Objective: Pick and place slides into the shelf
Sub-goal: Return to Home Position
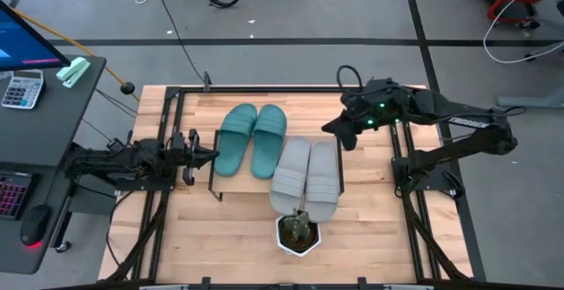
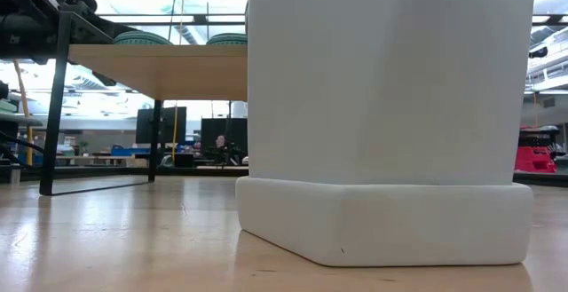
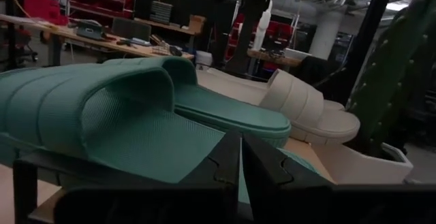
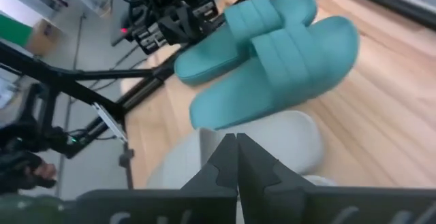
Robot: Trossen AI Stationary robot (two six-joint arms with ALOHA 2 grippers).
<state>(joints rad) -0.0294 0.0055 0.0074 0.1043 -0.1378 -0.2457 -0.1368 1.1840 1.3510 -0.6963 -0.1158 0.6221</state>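
Observation:
The teal-green pair [image 1: 252, 140] and the light grey pair [image 1: 307, 177] lie side by side, soles down, on the shelf's wood top [image 1: 242, 184]. In the low view the teal slides [image 2: 142, 37] show over the shelf's board [image 2: 169, 66]. My left gripper [image 1: 211, 156] is shut and level at the shelf's left edge, just short of the nearest teal slide [image 3: 116, 115]. My right gripper [image 1: 339, 133] is shut and hangs above the shelf's far right part, looking down on the teal slides [image 4: 272, 60] and a grey slide [image 4: 272, 149].
A white pot with a cactus [image 1: 298, 231] stands on the table at the near edge, right by the grey slides' near ends; it fills the low view [image 2: 382, 114]. Black frame rails [image 1: 167, 149] run along the table's sides. A desk with a calculator [image 1: 22, 87] stands beyond the left edge.

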